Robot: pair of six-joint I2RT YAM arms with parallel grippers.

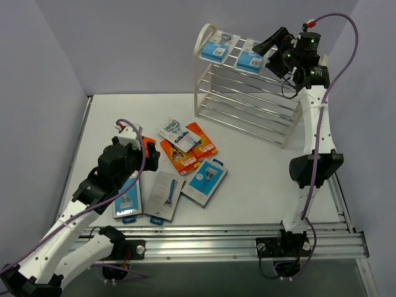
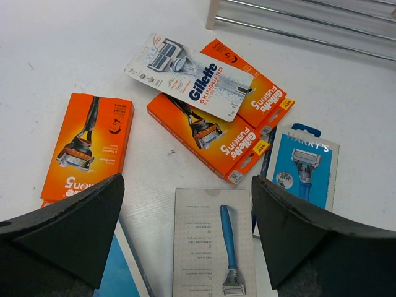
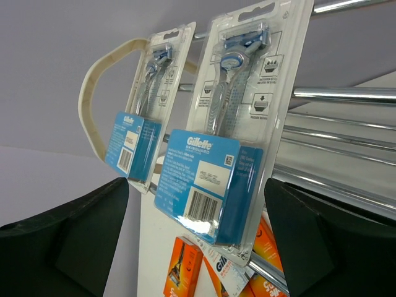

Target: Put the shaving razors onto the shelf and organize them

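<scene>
The cream-white shelf (image 1: 207, 93) stands at the back right. Two blue Gillette blister packs (image 1: 220, 46) (image 1: 250, 57) lie on its top tier. My right gripper (image 1: 270, 54) is open beside the right pack; in the right wrist view that pack (image 3: 216, 142) sits between my spread fingers, the other pack (image 3: 139, 130) behind it. My left gripper (image 1: 150, 158) is open above the table packs. In the left wrist view a grey pack (image 2: 213, 247) lies below it, with orange boxes (image 2: 86, 148) (image 2: 210, 139), a white Gillette card (image 2: 189, 77) and a blue Harry's pack (image 2: 303, 167).
On the table lie a third orange box (image 1: 203, 143), the grey pack (image 1: 166, 195), the Harry's pack (image 1: 205, 179) and a blue pack (image 1: 128, 201). Grey walls close the left, back and right. An aluminium rail (image 1: 247, 238) runs along the front edge.
</scene>
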